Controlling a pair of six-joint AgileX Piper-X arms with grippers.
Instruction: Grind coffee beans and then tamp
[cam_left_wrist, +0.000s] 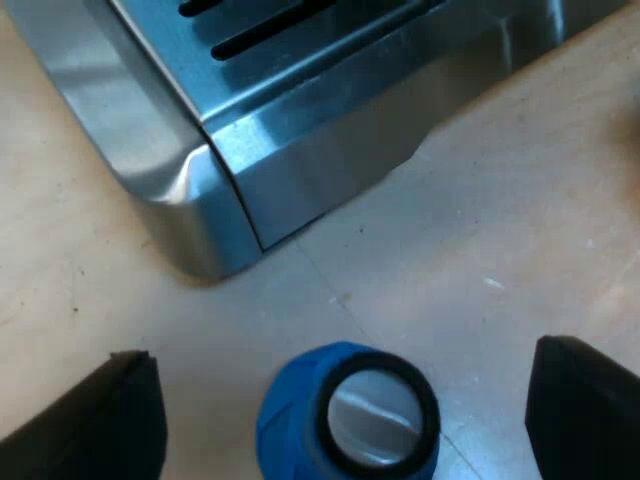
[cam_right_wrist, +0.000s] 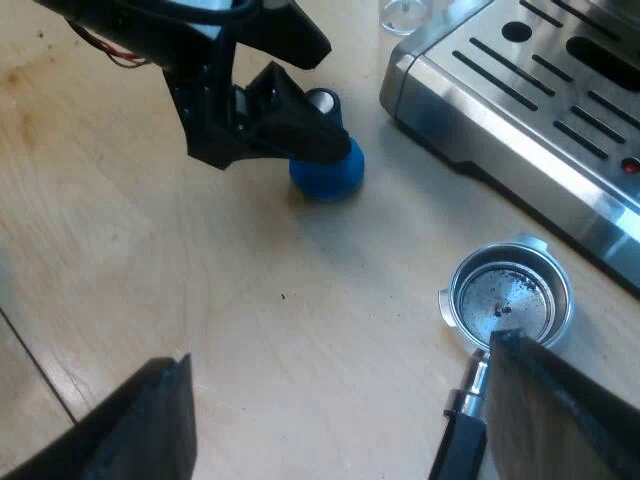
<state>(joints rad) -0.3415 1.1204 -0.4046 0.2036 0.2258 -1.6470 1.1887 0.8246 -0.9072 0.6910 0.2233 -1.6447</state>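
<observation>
A blue tamper (cam_left_wrist: 345, 420) with a shiny metal face ringed in black stands on the wooden table, close to the corner of the espresso machine (cam_left_wrist: 250, 150). My left gripper (cam_left_wrist: 345, 425) is open, one black finger on each side of the tamper and neither touching it. From the right wrist view, the left gripper (cam_right_wrist: 318, 95) hovers over the blue tamper (cam_right_wrist: 330, 170). The metal holder (cam_right_wrist: 510, 300) lies loose on the table with dark traces in its basket, its dark handle (cam_right_wrist: 462, 435) pointing toward my right gripper (cam_right_wrist: 340, 420), which is open with nothing between its fingers.
The machine's slotted drip tray (cam_right_wrist: 540, 100) borders the wooden table beside the holder. A measuring glass (cam_right_wrist: 405, 12) stands by the machine's corner, beyond the tamper. Bare wood lies between the tamper and the holder.
</observation>
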